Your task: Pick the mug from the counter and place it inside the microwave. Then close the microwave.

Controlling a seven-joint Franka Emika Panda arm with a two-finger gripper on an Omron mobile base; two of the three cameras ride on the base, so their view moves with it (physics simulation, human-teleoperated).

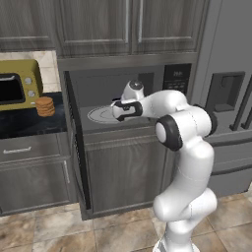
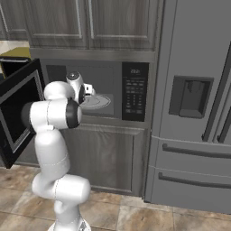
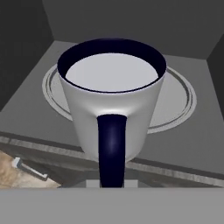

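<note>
Refrigerator (image 2: 198,103): grey, right of the cabinet column.
Microwave (image 1: 147,98): built-in, door (image 2: 20,108) swung wide open, grey cavity, white turntable (image 3: 175,105) on its floor.
Worktop (image 1: 29,123): black slab, left of the microwave.
Toaster oven (image 1: 18,83): mustard-yellow, on the worktop.
Biscuits (image 1: 45,106): brown stack beside the oven.
Tool (image 1: 116,109): pinching the mug by its dark handle, at the cavity mouth.
Mug (image 3: 109,96): white, dark rim, upright, held above the turntable's near edge.

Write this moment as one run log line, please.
gripper: shut on mug | mug: above turntable, handle toward hand | microwave door: open
</note>
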